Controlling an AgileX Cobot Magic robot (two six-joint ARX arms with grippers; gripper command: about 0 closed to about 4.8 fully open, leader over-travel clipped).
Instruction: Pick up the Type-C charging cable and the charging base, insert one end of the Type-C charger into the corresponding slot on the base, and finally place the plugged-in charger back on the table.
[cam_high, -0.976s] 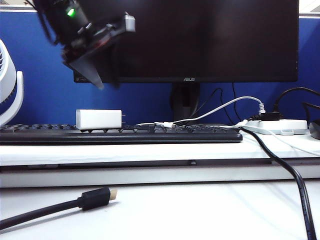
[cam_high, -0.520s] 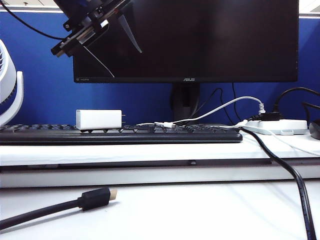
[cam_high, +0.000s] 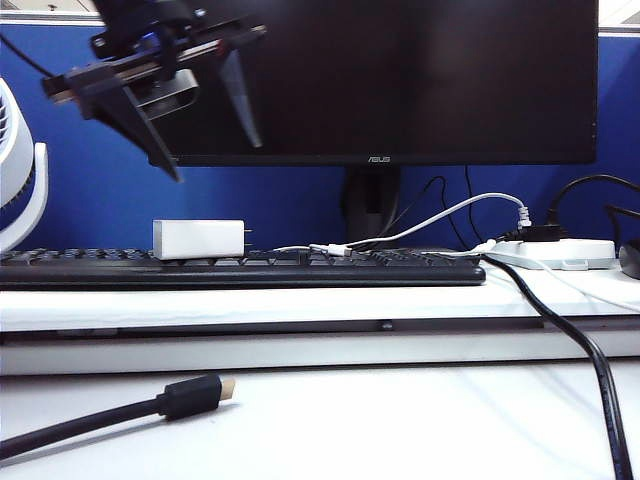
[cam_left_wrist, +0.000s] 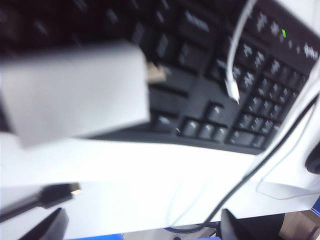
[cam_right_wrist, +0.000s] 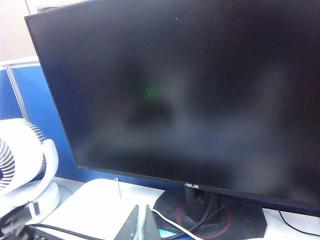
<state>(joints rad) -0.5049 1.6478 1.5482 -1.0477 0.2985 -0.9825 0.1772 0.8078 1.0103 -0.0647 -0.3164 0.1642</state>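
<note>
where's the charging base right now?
In the exterior view the charging base sits on the left end of the keyboard, prongs pointing right, below the open left hand hovering above it.

My left gripper (cam_high: 205, 112) hangs up high with its jaws spread wide, holding nothing. Right gripper (cam_right_wrist: 140, 222) is pinched shut, empty too.

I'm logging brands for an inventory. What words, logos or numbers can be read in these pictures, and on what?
"ASUS": on the lower bezel of the monitor, also seen in the right wrist view.
A small mark at the bezel's left end: too small to read.
Legends on the keyboard keys: blurred, unreadable.
The charging base: no print visible.
</note>
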